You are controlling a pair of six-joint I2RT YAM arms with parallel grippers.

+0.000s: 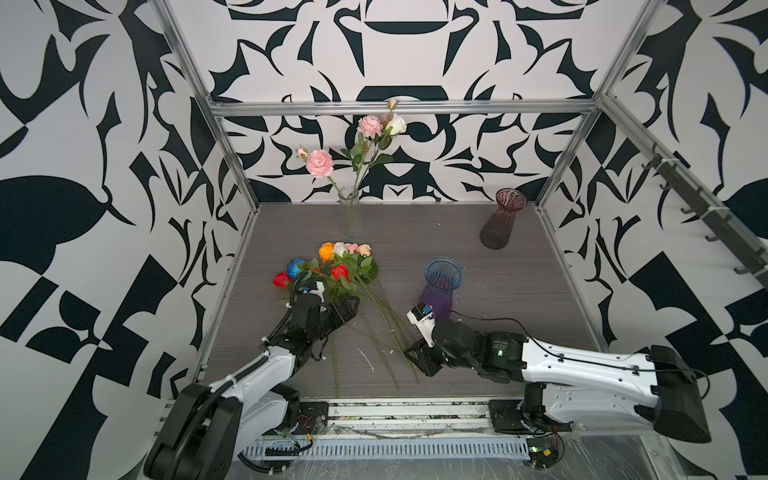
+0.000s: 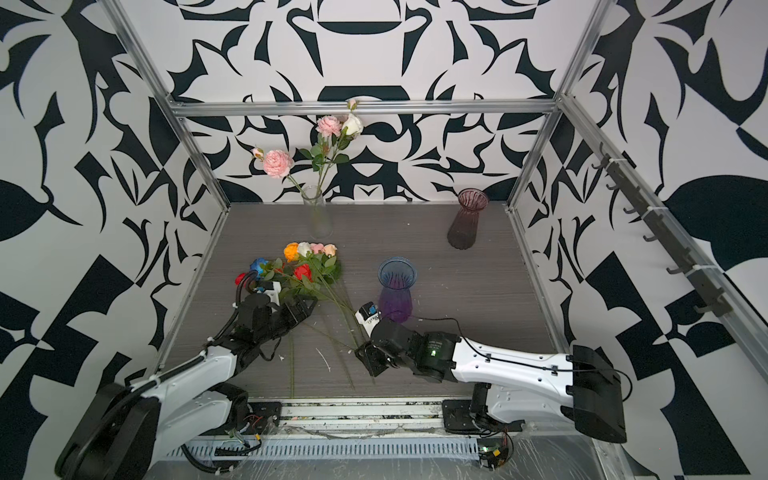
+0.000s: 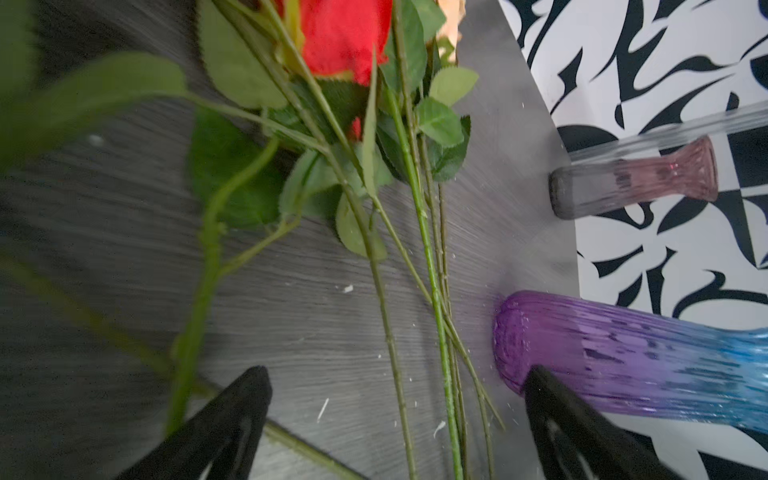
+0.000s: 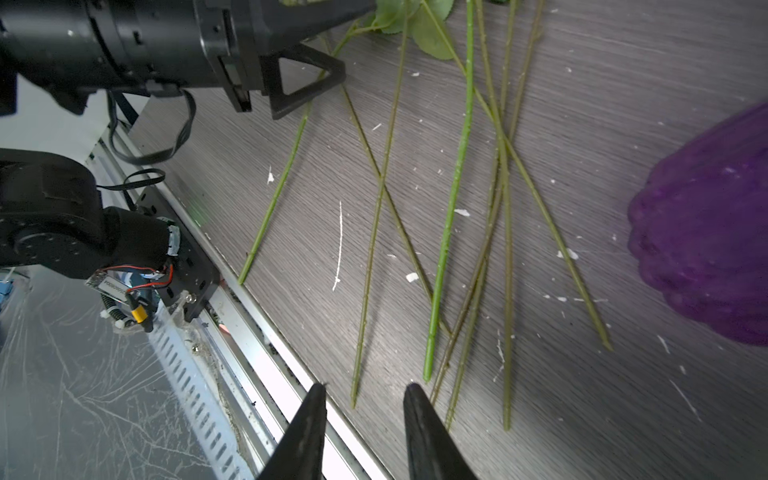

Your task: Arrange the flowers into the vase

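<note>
1. Setting: you have a grey wood-grain bench (image 1: 519, 291) inside an aluminium frame (image 1: 399, 109). The walls (image 1: 83, 166) carry a black-and-white pattern.
2. Clear vase (image 1: 351, 216): upright at the back of the bench, left of centre. It holds three stems: two frilly pink blooms (image 1: 320, 163) and one white rose (image 1: 397, 124).
3. Flowers (image 1: 345, 270): the rest lie loose in a heap on the bench, left of centre and nearer you than the clear vase. The heads point toward the back wall. You can see orange (image 1: 326, 251), white, peach, blue (image 1: 296, 267) and two red heads.
4. Stems (image 4: 449, 208): long and green, fanned out and crossing one another toward the front edge.
5. Blue-to-purple vase (image 1: 440, 291): upright mid-bench, just right of the stems.
6. Mauve vase (image 1: 500, 220): upright, back right, well apart from the heap.
7. Left jaws: spread wide, holding nothing. The fingertips (image 3: 245, 399) straddle several stems just below the leaves; whether they touch is unclear.
8. Right jaws: partly apart, nothing held. The fingertips (image 4: 311, 415) hover well above the cut ends of the stems, one stem end reaching toward the gap.
9. Debris: white flecks (image 4: 338, 245) are scattered over the bench.
</note>
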